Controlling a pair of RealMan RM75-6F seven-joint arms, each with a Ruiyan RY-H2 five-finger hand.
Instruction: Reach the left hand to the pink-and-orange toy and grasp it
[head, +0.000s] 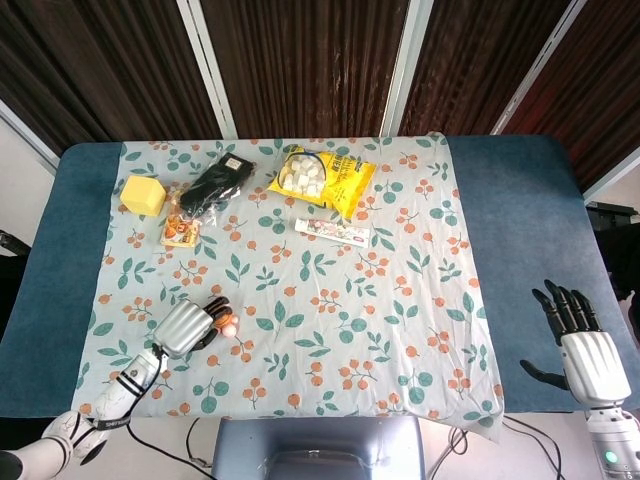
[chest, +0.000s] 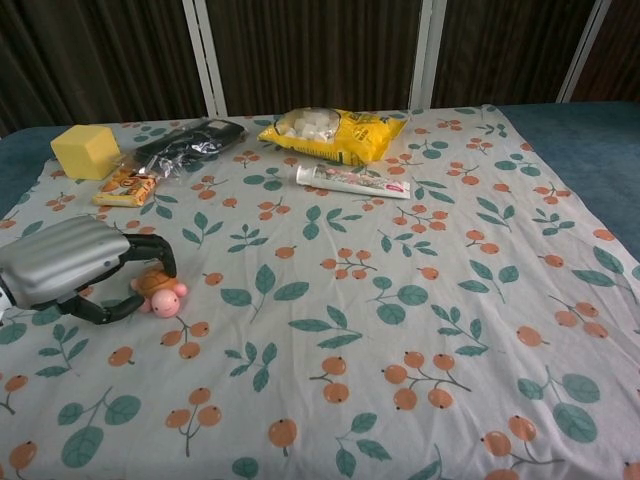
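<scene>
Bright, even light across both views, soft and diffuse, with no hard glare anywhere. On the floral cloth (head: 330, 290) shadows are faint; in the chest view a small dark patch sits under the left hand (chest: 60, 262). The curtains (head: 300, 60) behind stay deep and dim against the pale cloth. The head view is sharp at centre, with straight lines leaning outward toward the top corners. The chest view is crisp on the near cloth and slightly softer on the yellow bag (chest: 335, 130) at the back.
</scene>
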